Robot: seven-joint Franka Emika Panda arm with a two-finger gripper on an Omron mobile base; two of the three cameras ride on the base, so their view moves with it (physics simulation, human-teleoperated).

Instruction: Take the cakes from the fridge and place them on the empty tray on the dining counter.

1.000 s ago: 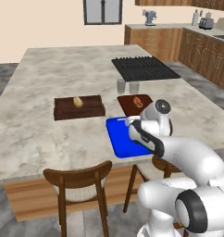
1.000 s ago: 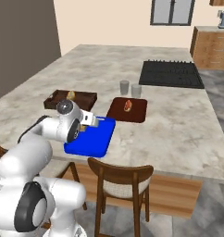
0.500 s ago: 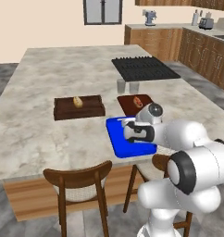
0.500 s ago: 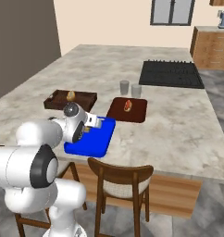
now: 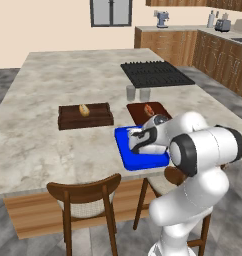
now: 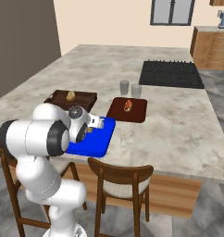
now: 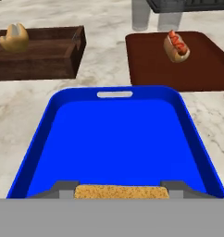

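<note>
My gripper [image 7: 121, 189] is shut on a tan-yellow square cake [image 7: 121, 191], held low between the dark fingertips [image 7: 67, 187]. It hovers just over the near end of the bright blue tray [image 7: 118, 139], which has nothing lying in it. In the base views the gripper [image 5: 138, 140] [image 6: 96, 124] reaches over the tray [image 5: 127, 154] [image 6: 102, 139] at the near edge of the marble dining counter [image 5: 68, 75]. A tall dark grey body [image 6: 21, 41] at the far left looks like the fridge.
A dark wooden tray [image 5: 85, 117] with a pale bread roll [image 7: 14, 37] lies left of the blue tray. A reddish-brown board [image 7: 197, 65] with a sausage roll [image 7: 176, 46] lies behind it to the right. Two grey cups [image 5: 137, 93] and a black cooktop [image 5: 155, 73] stand farther back. Chairs [image 5: 88, 200] line the near edge.
The arm's elbow has risen, and the hand has sunk lower over the blue tray. The cake stays in the grip.
</note>
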